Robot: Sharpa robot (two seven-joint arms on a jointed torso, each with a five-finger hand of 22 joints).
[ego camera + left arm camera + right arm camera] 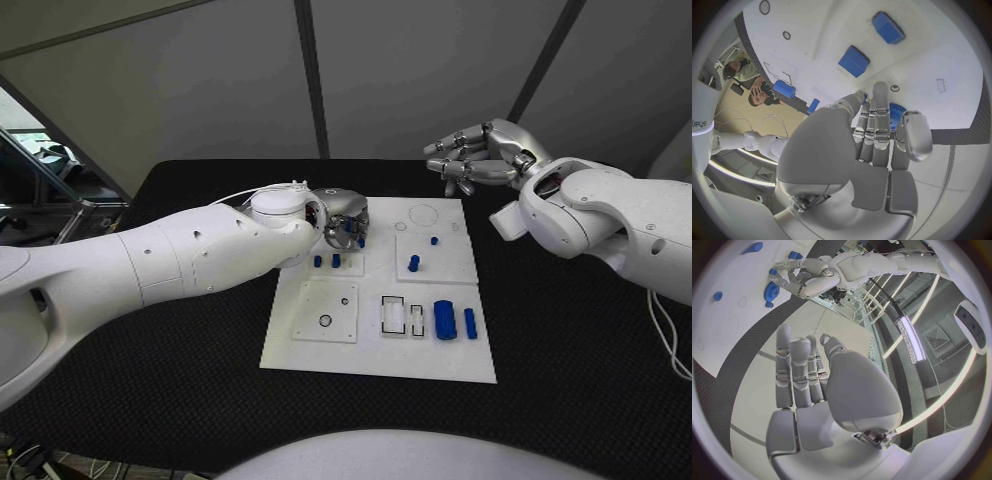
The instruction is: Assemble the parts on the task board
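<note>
**A:** Where is your left hand right now?

**B:** My left hand (340, 218) is down over the far left part of the task board (378, 365), fingers reaching toward the plate. From my left wrist I can see a blue toothed gear (896, 113) right at my fingertips (880, 95), lying against the white surface. The right wrist camera shows the same blue gear (772, 290) just by those curled fingers. Whether I actually pinch it or only touch it, I cannot tell.

**A:** And the right hand?

**B:** My right hand (476, 155) is raised beyond the far right corner of the board, over the black table (577, 330). It holds nothing; the fingers are loosely bent and apart, well clear of every part.

**A:** Where do the other parts sit?

**B:** Two small blue pegs (327, 261) stand side by side on the left inset plate, just near my left hand. A small blue piece (434, 240) and a taller blue peg (414, 263) are on the right inset plate. Along the near right edge lie a thick blue cylinder (444, 319) and, just beside it, a thin blue bar (470, 322). To their left are open rectangular slots (394, 314), and further left a square plate (327, 312) with a small hole in it.
</note>
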